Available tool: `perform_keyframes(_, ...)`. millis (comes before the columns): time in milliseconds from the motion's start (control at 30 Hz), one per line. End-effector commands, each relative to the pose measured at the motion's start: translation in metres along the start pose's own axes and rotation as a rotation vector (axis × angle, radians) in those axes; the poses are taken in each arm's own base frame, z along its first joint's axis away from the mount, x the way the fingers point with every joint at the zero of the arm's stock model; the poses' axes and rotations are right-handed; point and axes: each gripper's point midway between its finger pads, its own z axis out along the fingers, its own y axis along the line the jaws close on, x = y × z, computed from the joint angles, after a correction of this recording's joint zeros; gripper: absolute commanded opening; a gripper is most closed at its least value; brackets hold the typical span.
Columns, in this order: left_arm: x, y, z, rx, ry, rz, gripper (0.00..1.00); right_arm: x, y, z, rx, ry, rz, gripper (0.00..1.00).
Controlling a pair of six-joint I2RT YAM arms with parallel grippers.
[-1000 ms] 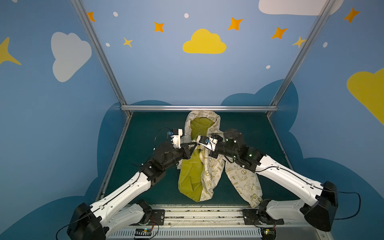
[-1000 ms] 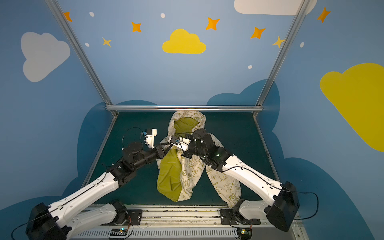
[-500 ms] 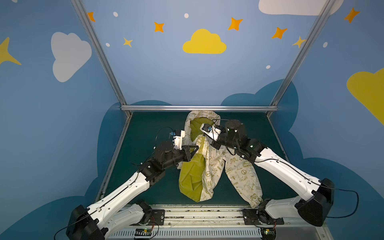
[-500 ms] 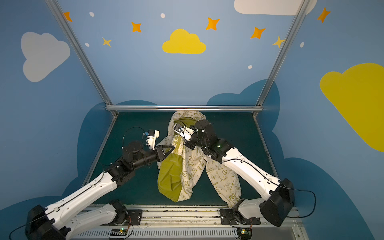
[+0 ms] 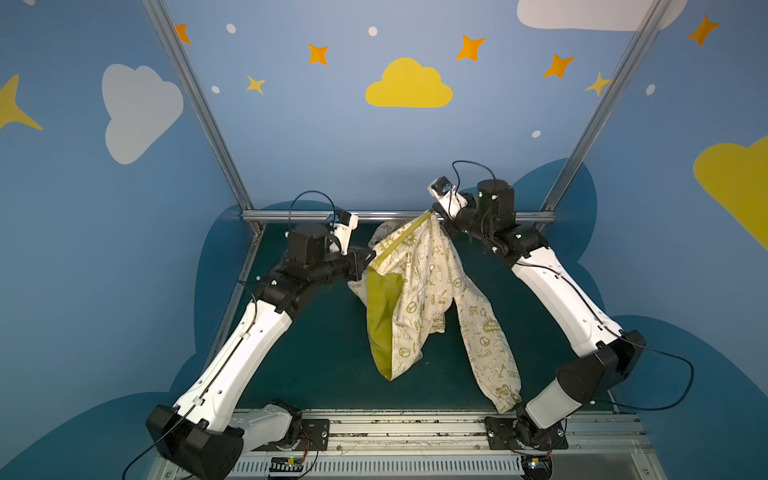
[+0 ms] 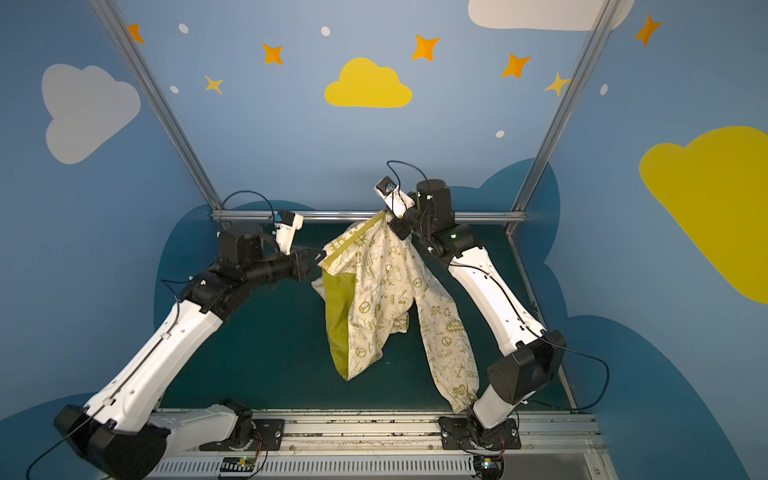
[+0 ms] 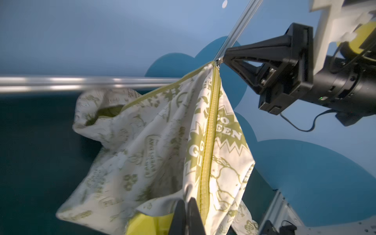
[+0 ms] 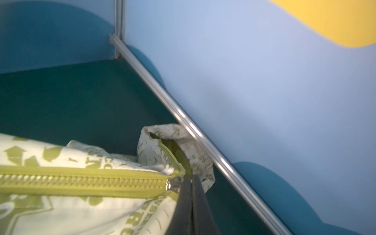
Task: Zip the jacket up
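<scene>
Jacket (image 5: 419, 291): hanging over the dark green mat (image 5: 316, 353), close to the back rail (image 5: 299, 215). Right gripper (image 5: 437, 217) is pinching the zipper pull (image 7: 218, 61) up high. Left gripper (image 5: 365, 254) is clamping the hem beside the zipper (image 7: 209, 142). Blue walls (image 5: 311, 137) with painted clouds and stars are enclosing the table.
</scene>
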Motion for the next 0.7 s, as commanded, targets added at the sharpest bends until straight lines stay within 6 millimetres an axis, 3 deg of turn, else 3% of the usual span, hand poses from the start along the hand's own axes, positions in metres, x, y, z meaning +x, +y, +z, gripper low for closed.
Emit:
perform_keyframes(0, -0.020, 0.007, -0.031, -0.116, 0.020, 0.248, 0.03, -0.056, -0.077, -0.047, 0.262, -0.122, 0.007, 0.00)
perform_keyframes(67, -0.036, 0.015, -0.043, -0.206, -0.040, 0.322, 0.03, -0.061, -0.080, -0.062, 0.291, -0.125, 0.019, 0.00)
perform_keyframes(133, -0.033, 0.021, -0.052, -0.251, -0.063, 0.376, 0.03, -0.044, -0.072, -0.073, 0.289, -0.095, 0.054, 0.00)
perform_keyframes(167, -0.024, 0.025, -0.054, -0.261, -0.060, 0.388, 0.03, -0.026, -0.061, -0.075, 0.277, -0.072, 0.076, 0.00)
perform_keyframes(233, 0.005, 0.032, -0.051, -0.256, -0.018, 0.399, 0.03, 0.009, -0.039, -0.083, 0.256, -0.041, 0.135, 0.00)
perform_keyframes(400, 0.120, 0.060, -0.032, -0.248, 0.188, 0.321, 0.03, 0.142, 0.029, -0.089, 0.205, 0.184, 0.345, 0.00)
perform_keyframes(467, 0.155, 0.074, -0.030, -0.274, 0.262, 0.298, 0.03, 0.189, 0.048, -0.092, 0.220, 0.258, 0.417, 0.00)
perform_keyframes(600, 0.203, 0.095, -0.029, -0.320, 0.399, 0.282, 0.03, 0.258, 0.070, -0.100, 0.287, 0.366, 0.509, 0.00)
perform_keyframes(667, 0.208, 0.105, -0.032, -0.369, 0.420, 0.274, 0.03, 0.278, 0.072, -0.102, 0.325, 0.406, 0.512, 0.00)
